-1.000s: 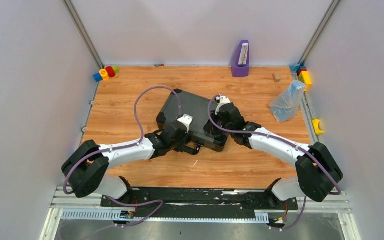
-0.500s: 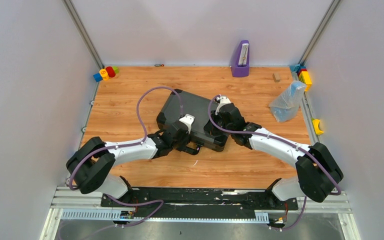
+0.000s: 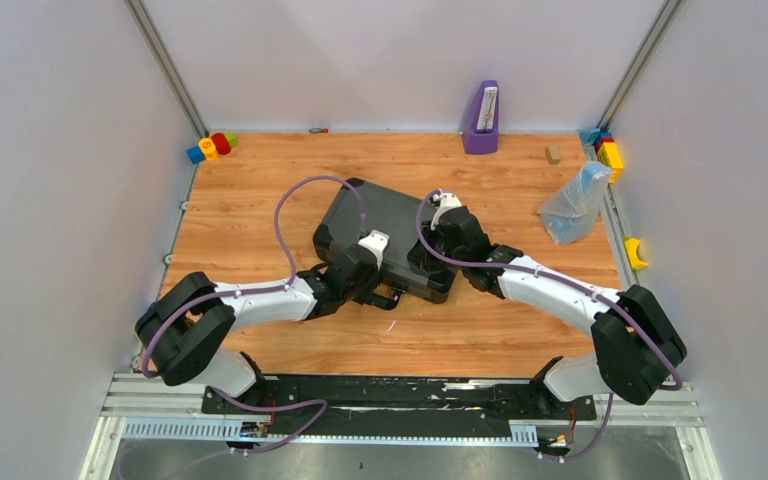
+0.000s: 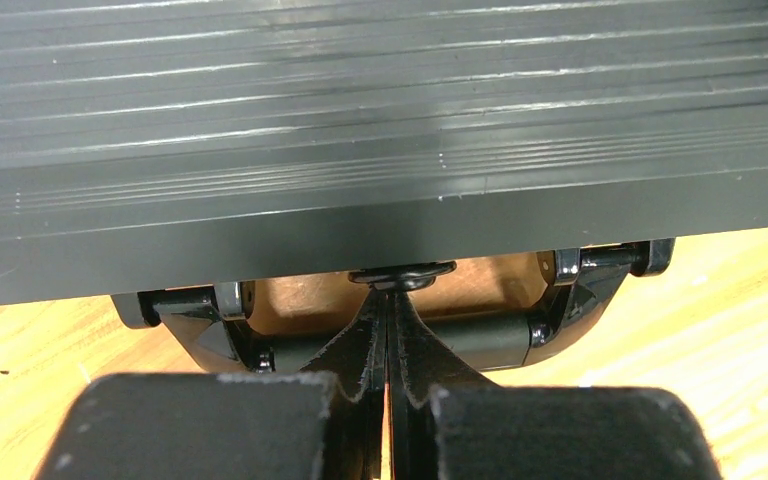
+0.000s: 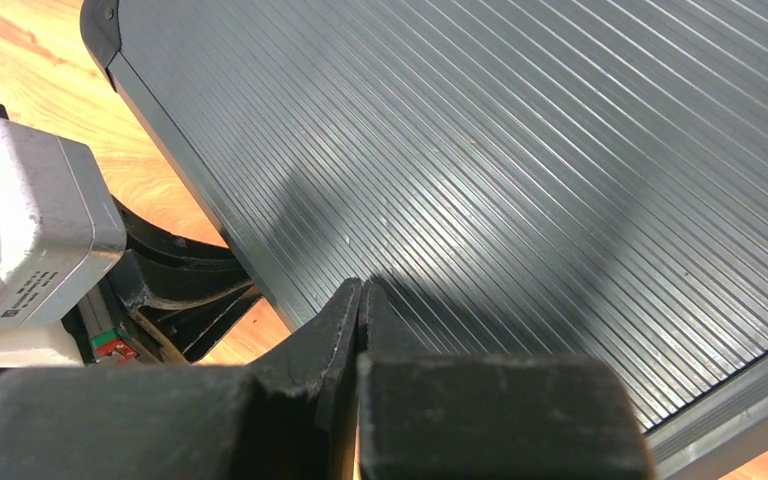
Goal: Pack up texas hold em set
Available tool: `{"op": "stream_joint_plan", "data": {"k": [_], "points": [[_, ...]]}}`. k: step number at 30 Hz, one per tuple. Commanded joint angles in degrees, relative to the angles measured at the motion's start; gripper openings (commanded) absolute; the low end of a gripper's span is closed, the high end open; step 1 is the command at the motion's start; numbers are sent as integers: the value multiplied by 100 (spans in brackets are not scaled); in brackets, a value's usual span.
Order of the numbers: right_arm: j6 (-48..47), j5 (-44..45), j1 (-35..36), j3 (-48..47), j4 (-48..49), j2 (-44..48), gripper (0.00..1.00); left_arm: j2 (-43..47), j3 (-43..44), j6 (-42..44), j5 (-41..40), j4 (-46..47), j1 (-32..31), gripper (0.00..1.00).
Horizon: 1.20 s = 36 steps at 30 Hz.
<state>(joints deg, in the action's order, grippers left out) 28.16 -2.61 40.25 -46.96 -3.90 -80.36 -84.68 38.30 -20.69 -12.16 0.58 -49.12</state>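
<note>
The black ribbed case [image 3: 385,222] lies shut and flat in the middle of the table. Its handle [image 3: 393,298] lies on the wood at the near edge and also shows in the left wrist view [image 4: 505,338]. My left gripper [image 3: 381,284] is shut, its tips [image 4: 392,292] above the handle and against a small black knob on the case's front edge [image 4: 400,232]. My right gripper [image 3: 428,260] is shut, its tips [image 5: 361,292] resting on the ribbed lid [image 5: 520,170] near the front edge. Chips, decks, button and die are hidden.
A purple upright holder [image 3: 481,120] stands at the back. A clear plastic bag [image 3: 574,204] and a small wooden block [image 3: 553,154] lie at the right. Toy blocks sit in the back left corner [image 3: 211,146] and the back right corner [image 3: 608,151]. A yellow piece [image 3: 635,252] lies at the right edge.
My left arm's elbow has shifted a little to the right and the wrist has settled against the case's front edge. The right arm and the case have not moved.
</note>
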Motion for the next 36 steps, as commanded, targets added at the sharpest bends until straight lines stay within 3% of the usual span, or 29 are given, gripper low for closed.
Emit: {"op": "stream_joint_plan", "data": {"k": [1,6,15,25,29,31,32,34,35,36], "points": [[-78,-53,7,290,-884,-134,0,-343,-412,-23,-393,743,53,0],[-7,-60,7,390,-829,-62,0,-221,-1104,54,-696,1637,20,0],[142,-120,9,575,-656,77,0,-190,-1600,144,-891,2741,-73,0],[63,241,5,385,-902,765,0,1530,-1353,-6,-761,1173,-56,0],[-9,942,0,263,-1020,1350,2,2555,-1106,-65,-716,315,93,3],[61,1522,-4,275,-1016,1624,15,3044,-950,-111,-664,-350,285,28],[101,1789,-12,268,-1012,1774,28,3296,-887,-148,-638,-503,449,57],[275,2290,-21,242,-1000,2058,68,3547,-683,-202,-725,-918,641,93],[382,2552,-25,251,-978,2206,87,3665,-574,-201,-869,-1084,685,96],[451,2874,-26,286,-905,2357,97,3707,-528,-151,-929,-1133,768,99]]}}
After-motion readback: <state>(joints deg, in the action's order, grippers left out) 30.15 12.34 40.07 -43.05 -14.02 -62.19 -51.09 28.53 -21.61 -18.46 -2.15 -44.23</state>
